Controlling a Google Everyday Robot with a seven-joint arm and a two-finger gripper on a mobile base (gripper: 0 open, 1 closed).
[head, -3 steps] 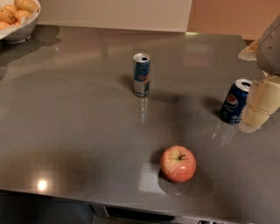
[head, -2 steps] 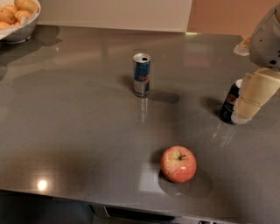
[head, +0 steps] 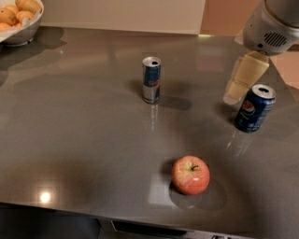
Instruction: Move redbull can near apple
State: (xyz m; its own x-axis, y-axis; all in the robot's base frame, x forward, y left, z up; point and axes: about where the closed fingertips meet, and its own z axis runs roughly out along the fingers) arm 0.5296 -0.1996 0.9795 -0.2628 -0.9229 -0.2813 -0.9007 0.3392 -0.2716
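A slim aluminium redbull can [head: 151, 79] is standing upright on a smooth, dark grey countertop [head: 84, 140] that is throwing back a soft reflection of the can's blue-and-silver wall and its bright pull-tab top. The robot's gripper [head: 232, 97] – a pale cream, matte, tapering piece hanging from a rounded grey-white wrist housing [head: 271, 25] with a vent grille – is hovering over the surface, tilted with its tip pointing down and toward the left of the view. The gripper is fully open; it is grasping nothing.

The redbull can is sitting well apart from the gripper, off to its left in the view and at about the same depth on the counter, touching nothing. The apple [head: 190, 175] – round, red-pink with yellowish streaks and a short dark stem in its dimple – is resting nearer the camera than the gripper, to its lower left, well apart from both the gripper and the redbull can. A wider, dark blue Pepsi can [head: 254, 108] is standing just beside the gripper's tip, on its right in the view. Far from the gripper, at the upper left corner, a pale bowl [head: 21, 32] is holding orange-yellow fruits [head: 14, 14].

Compared with a moment earlier, the gripper is sitting farther left, and the Pepsi can, then partly covered by it, is now showing whole. The redbull can and the apple are standing where they were.
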